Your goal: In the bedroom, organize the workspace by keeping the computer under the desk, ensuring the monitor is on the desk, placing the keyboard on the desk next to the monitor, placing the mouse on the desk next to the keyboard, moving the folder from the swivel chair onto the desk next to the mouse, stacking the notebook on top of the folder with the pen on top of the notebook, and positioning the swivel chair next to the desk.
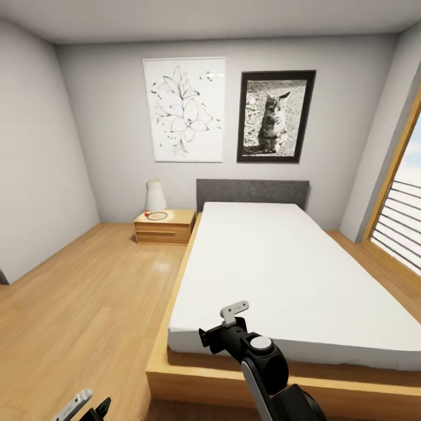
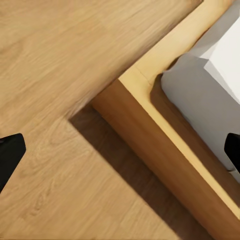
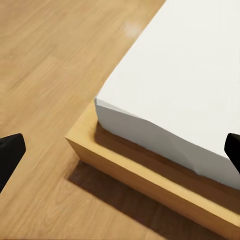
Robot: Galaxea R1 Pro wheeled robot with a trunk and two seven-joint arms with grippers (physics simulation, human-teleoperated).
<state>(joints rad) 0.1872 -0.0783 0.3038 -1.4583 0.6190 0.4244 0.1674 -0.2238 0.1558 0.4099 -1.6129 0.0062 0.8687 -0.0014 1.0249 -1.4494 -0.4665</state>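
While both tools gape (empty), the bed (image 1: 280, 263) blocks the way, nightstand (image 1: 165, 227) beyond

I am facing the bed (image 1: 280, 275), which is lying lengthwise ahead of me, its headboard (image 1: 252, 193) against the far wall. Left of the bed, a nightstand (image 1: 164, 227) is carrying a lamp (image 1: 155, 195). Two pictures (image 1: 185, 110) are hanging above the headboard.

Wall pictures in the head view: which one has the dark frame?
The cat photograph, right of the two above the bed. The flower line drawing beside it has a white border.
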